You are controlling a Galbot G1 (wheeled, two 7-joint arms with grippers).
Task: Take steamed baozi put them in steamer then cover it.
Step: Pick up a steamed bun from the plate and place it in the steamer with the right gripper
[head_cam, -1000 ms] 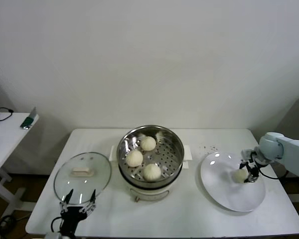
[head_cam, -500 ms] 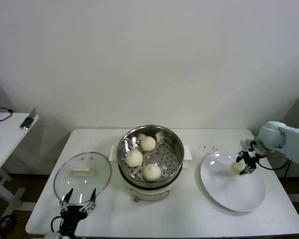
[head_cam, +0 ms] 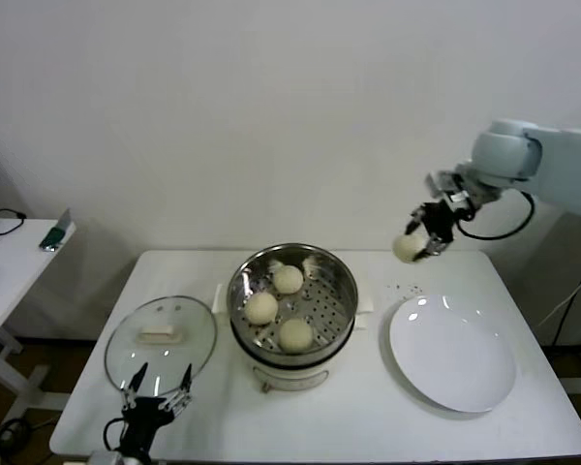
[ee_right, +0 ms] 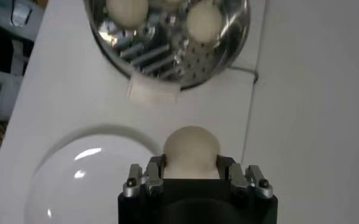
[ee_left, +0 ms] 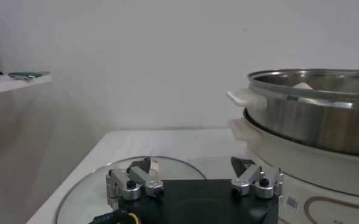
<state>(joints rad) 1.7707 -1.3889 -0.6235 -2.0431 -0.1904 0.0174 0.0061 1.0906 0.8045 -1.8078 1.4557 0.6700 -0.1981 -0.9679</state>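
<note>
White wall fills the background behind a white table [head_cam: 368,426], and a second, smaller table [head_cam: 10,266] with a few small items stands off at nine o'clock.

On the main table the steamer [head_cam: 291,300] sits near the centre, three steamed baozi [head_cam: 279,306] already resting on its perforated floor. Its glass lid [head_cam: 161,339] lies flat at about eight o'clock from it, and an empty white plate [head_cam: 452,354] lies at about four o'clock. The right gripper [head_cam: 423,235] is high above the table at roughly two o'clock from the steamer, its fingers pinching the fourth bun [head_cam: 407,248] from both sides; the right wrist view shows the bun [ee_right: 191,150] bulging out beyond the jaws, with the steamer basket [ee_right: 167,36] farther ahead. The left gripper [head_cam: 155,397] hovers low over the near rim of the lid with its fingers spread and nothing between them.

The main risk, as I judge it, is the soft bun slipping or being squashed: it is held only by its sides, so a quick swing could let it drop onto the table short of the basket. A release over the occupied part of the basket could land it on another bun; the free space looks to be on the three o'clock side. Later, the lid may slide when grasped.
</note>
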